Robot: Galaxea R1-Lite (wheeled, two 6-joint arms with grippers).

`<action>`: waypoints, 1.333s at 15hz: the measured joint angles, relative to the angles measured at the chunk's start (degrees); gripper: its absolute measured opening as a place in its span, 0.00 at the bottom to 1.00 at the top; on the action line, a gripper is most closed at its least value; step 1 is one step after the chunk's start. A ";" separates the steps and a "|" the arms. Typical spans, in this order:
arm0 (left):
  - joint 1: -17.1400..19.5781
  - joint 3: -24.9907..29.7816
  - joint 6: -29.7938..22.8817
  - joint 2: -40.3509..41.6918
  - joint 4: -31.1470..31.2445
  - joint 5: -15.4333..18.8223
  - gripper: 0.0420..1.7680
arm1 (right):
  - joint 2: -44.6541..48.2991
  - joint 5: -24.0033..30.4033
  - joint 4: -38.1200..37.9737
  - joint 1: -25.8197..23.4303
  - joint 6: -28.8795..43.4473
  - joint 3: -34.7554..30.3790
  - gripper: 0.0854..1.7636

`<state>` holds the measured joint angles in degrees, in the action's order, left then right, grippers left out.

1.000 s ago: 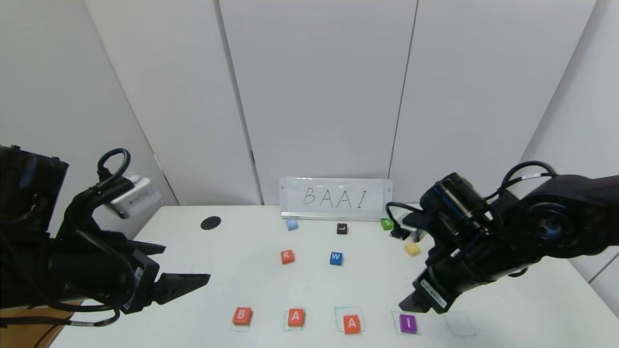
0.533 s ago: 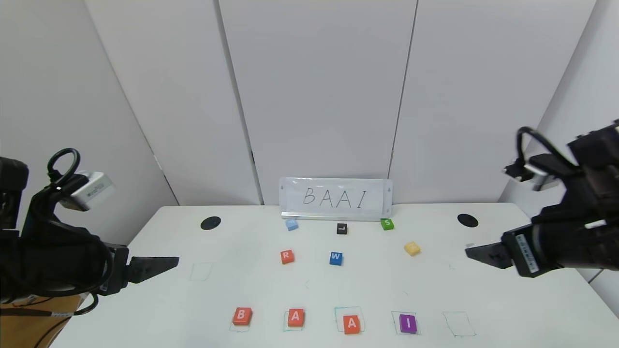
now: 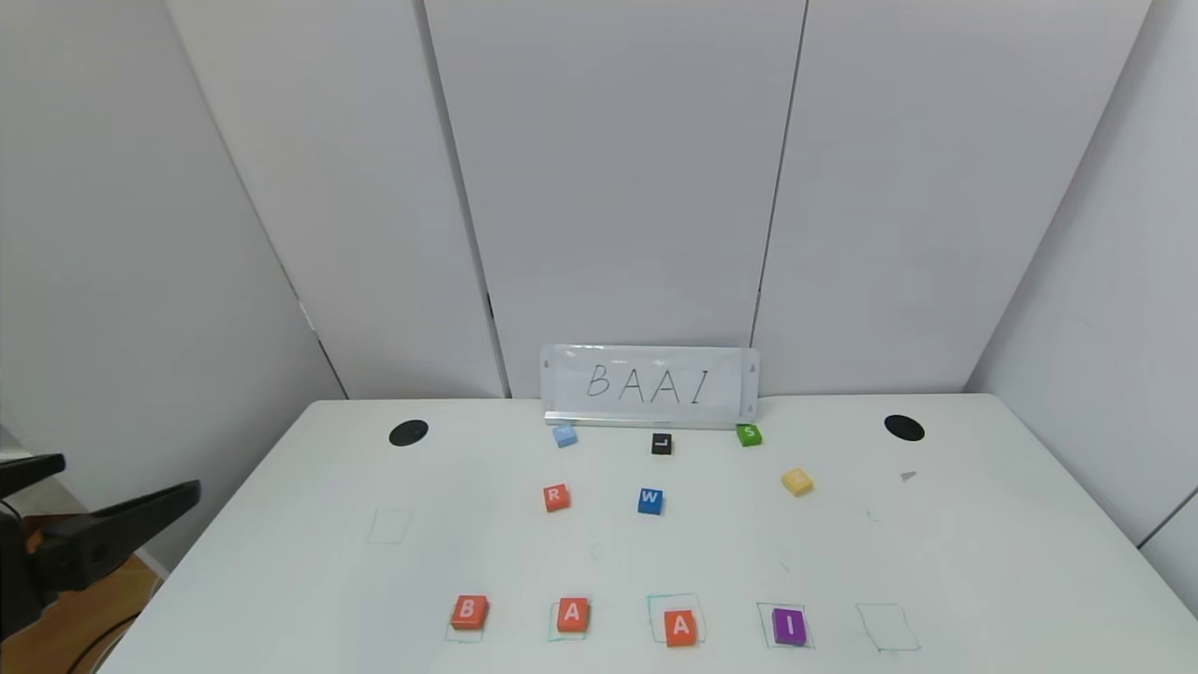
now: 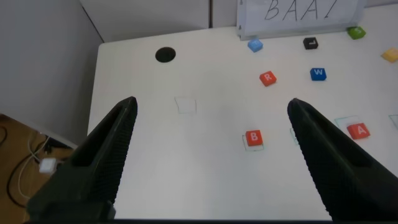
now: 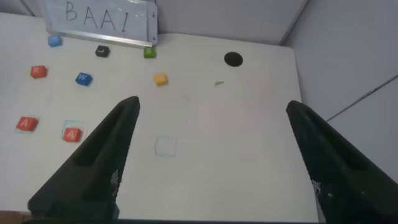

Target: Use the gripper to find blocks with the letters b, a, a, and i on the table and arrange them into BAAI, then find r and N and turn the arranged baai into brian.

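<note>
Four blocks stand in a row in green outlines near the front edge of the white table (image 3: 524, 562): orange-red B (image 3: 468, 611), A (image 3: 572, 615), A (image 3: 680, 626) and purple I (image 3: 789, 625). The orange-red R block (image 3: 556, 497) lies farther back, apart from the row. My left gripper (image 3: 131, 473) is open and empty off the table's left edge. In the left wrist view it (image 4: 212, 102) frames B (image 4: 253, 138) and R (image 4: 267, 78) from far off. My right gripper (image 5: 212, 104) is open and empty, high up and clear of the table's right side, outside the head view.
A BAAI sign (image 3: 650, 384) stands at the back. Before it lie a light-blue block (image 3: 564, 434) with an unreadable letter, black L (image 3: 662, 443), green S (image 3: 749, 434), blue W (image 3: 650, 501) and a yellow block (image 3: 796, 481). An empty outline (image 3: 887, 627) lies right of I.
Both arms have pulled back from over the table. The right arm left the I block and went out of the head view. The left gripper drew back to the far left edge.
</note>
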<state>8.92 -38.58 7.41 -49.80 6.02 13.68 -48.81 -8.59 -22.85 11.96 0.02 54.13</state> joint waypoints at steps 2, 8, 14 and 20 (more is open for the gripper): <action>-0.16 1.32 -0.05 8.79 0.27 1.65 0.97 | 9.62 -0.05 -0.44 -0.66 -3.00 -1.57 0.96; -3.72 2.76 3.23 29.75 7.47 2.08 0.97 | 33.00 2.02 -5.01 -10.01 -13.19 -3.88 0.96; -9.28 3.41 -0.61 35.56 3.61 -0.60 0.97 | 47.28 -1.37 -5.42 -11.98 -8.80 -11.33 0.96; -9.25 10.86 -2.02 47.04 -2.58 -8.18 0.97 | 48.86 -0.38 32.74 -12.06 -8.14 -24.66 0.96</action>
<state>-0.33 -27.72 5.39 -2.76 3.44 5.50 0.05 -8.97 9.90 -0.10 -8.12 29.46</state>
